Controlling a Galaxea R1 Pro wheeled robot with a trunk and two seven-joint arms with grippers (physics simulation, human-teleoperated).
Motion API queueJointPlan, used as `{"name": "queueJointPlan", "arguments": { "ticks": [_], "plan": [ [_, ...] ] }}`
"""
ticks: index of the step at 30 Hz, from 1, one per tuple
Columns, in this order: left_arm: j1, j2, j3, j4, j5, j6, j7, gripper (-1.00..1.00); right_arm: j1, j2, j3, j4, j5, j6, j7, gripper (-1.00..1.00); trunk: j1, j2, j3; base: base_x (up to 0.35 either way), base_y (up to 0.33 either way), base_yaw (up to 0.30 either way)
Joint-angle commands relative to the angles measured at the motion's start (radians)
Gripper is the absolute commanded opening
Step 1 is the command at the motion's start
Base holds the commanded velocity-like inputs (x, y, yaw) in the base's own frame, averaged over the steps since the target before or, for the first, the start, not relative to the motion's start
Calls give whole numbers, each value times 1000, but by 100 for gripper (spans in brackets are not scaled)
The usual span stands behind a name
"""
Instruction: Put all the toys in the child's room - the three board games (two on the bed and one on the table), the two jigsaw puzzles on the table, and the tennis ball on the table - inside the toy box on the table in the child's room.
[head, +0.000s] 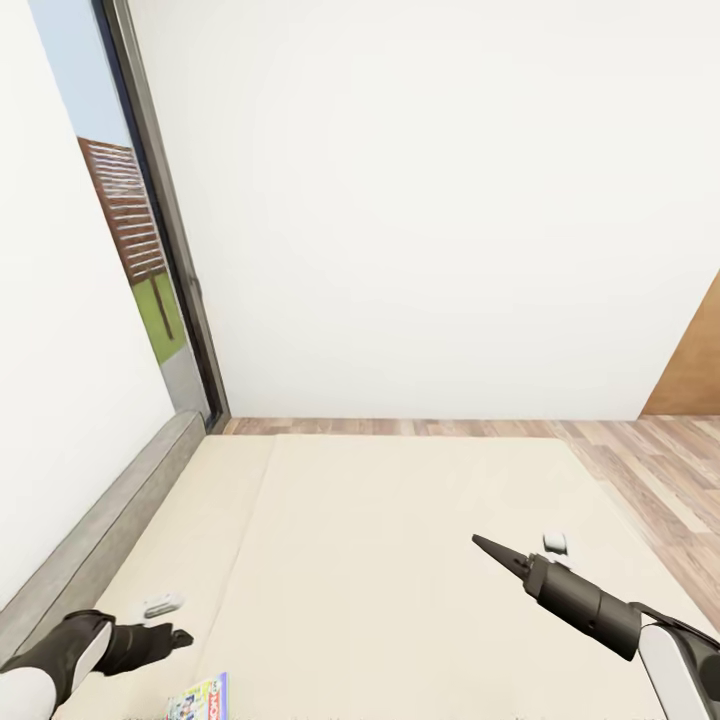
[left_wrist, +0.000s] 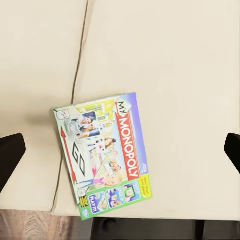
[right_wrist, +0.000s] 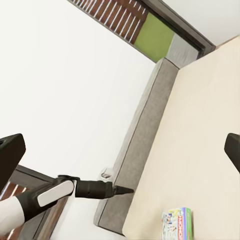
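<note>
Monopoly board game (left_wrist: 102, 154) lies flat on the cream bed (head: 400, 600), at its near edge, across the mattress seam. Just above it hangs the left gripper (left_wrist: 120, 150), fingers wide apart, holding nothing. Further over the mattress, the right gripper (head: 490, 548) points forward, also open. Behind stands a white wall (head: 430, 200).

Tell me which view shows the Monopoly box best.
The left wrist view: the whole Monopoly box lies flat on the bed, title readable. The head view catches one corner at the frame edge; the right wrist view shows it small and foreshortened.

Monopoly box (head: 203, 699) cut by head view's edge
</note>
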Motion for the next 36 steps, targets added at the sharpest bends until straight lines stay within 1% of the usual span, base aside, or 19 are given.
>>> {"name": "queueJointPlan", "arguments": {
  "ticks": [1,7,11,14,22,28,30,33,35,36],
  "plan": [
    [-1,-2,7,-3,-6,13,-3,100,-1,-1,-1,1,-1,4,3,100,1,-2,-4,0,0,0],
    [-3,-7,5,-1,-5,27,3,100,-1,-2,-2,2,-2,4,2,100,1,-2,-14,0,0,0],
    [-3,-8,5,-1,-5,55,3,100,-1,-1,-1,2,-1,2,1,100,1,-2,-20,0,0,0],
    [-3,-8,5,-1,-6,61,3,100,-1,-1,-1,3,-1,2,0,100,1,-2,-25,0,0,0],
    [-3,-8,5,-2,-7,59,3,100,-1,4,2,4,0,-2,0,100,1,-2,-38,0,0,0],
    [-3,-8,4,-2,-7,57,1,100,-1,1,1,2,0,1,3,100,1,-2,-48,0,0,0],
    [-3,-8,3,-2,-7,57,1,100,0,5,5,-10,-4,7,6,100,1,-2,-52,0,0,0],
    [-3,-8,3,-2,-7,56,1,100,0,12,24,-30,-8,12,15,100,1,-2,-56,0,0,0],
    [-4,-8,3,-2,-7,48,-1,100,0,23,82,-39,-10,9,18,100,1,-2,-60,0,0,0],
    [-4,-8,3,-2,-7,43,-1,100,0,25,97,-40,-9,8,18,100,1,-2,-61,0,0,0]
  ]
}}
